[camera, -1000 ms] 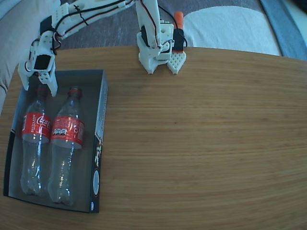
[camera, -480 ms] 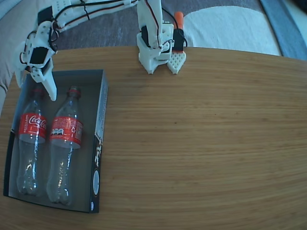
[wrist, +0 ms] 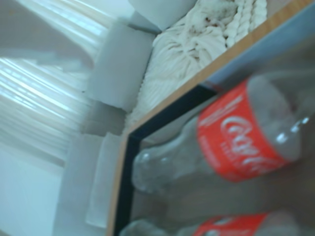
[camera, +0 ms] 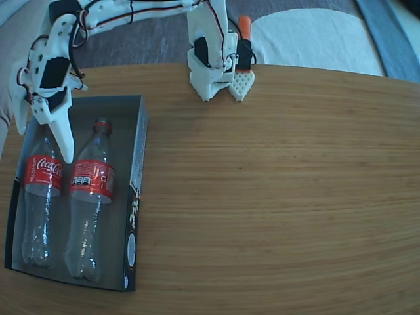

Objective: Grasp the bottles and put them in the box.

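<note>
- Fixed view: the box (camera: 139, 172) lies at the left end of the wooden table (camera: 275, 184), long side running away from the camera, black outer wall with white print facing right.
- Both bottles lie flat inside the box, side by side and touching or nearly so, red caps toward the box's far end.
- The left bottle (camera: 38, 197) lies along the box's left wall; its cap and neck are hidden behind the gripper.
- The right bottle (camera: 90, 200) lies between the left bottle and the box's right wall, with its cap in plain sight.
- The white gripper (camera: 42, 141) hangs over the far left part of the box, above the left bottle's neck. Its jaws are apart and hold nothing; one long finger (camera: 62, 134) points down toward the bottle's shoulder.
- The arm's base (camera: 215, 72) is clamped at the table's far edge, well right of the box.
- Wrist view: blurred and tilted. The left bottle (wrist: 231, 142) fills the frame inside the box (wrist: 129, 162), its label script readable. A strip of the right bottle (wrist: 231, 227) shows at the bottom edge. Beyond the box's corner lies a cream knitted fabric (wrist: 197, 39).
</note>
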Available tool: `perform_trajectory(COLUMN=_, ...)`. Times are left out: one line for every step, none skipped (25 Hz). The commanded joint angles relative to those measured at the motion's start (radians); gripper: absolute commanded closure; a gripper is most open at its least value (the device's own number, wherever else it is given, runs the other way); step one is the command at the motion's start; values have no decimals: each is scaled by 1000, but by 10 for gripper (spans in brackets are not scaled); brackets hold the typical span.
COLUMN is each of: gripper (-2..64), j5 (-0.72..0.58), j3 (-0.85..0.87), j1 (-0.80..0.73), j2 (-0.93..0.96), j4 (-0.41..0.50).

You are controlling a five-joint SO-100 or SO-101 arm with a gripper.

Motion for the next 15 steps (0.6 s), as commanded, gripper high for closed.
perform_trajectory(gripper=86, j5=103, j3=-98, j1=-40, j2=71, j4=37)
perform_trajectory(gripper=86, j5=138, j3=-110, j1=-54, j2=71, j4=49)
perform_trajectory(gripper=86, j5=170, j3=-124, j1=-69, j2=71, j4=63)
perform_trajectory(gripper=86, j5=202, j3=-140, j1=-84, j2=71, j4=77)
perform_trajectory(gripper=86, j5=236, j3=-155, j1=-100, j2=71, j4=92)
perform_trajectory(gripper=86, j5=273, j3=-172, j1=-114, j2=71, j4=107)
perform_trajectory(gripper=86, j5=307, j3=-190, j1=-127, j2=71, j4=124)
perform_trajectory(gripper=86, j5=339, j3=-209, j1=-141, j2=71, j4=143)
perform_trajectory(gripper=86, j5=371, j3=-227, j1=-155, j2=71, j4=163)
perform_trajectory(gripper=86, j5=407, j3=-244, j1=-169, j2=71, j4=183)
perform_trajectory(gripper=86, j5=443, j3=-259, j1=-181, j2=71, j4=204)
perform_trajectory(gripper=86, j5=472, j3=-273, j1=-192, j2=71, j4=224)
perform_trajectory(gripper=86, j5=497, j3=-285, j1=-201, j2=71, j4=247)
perform_trajectory(gripper=86, j5=518, j3=-295, j1=-209, j2=71, j4=267)
perform_trajectory(gripper=86, j5=538, j3=-304, j1=-215, j2=71, j4=285)
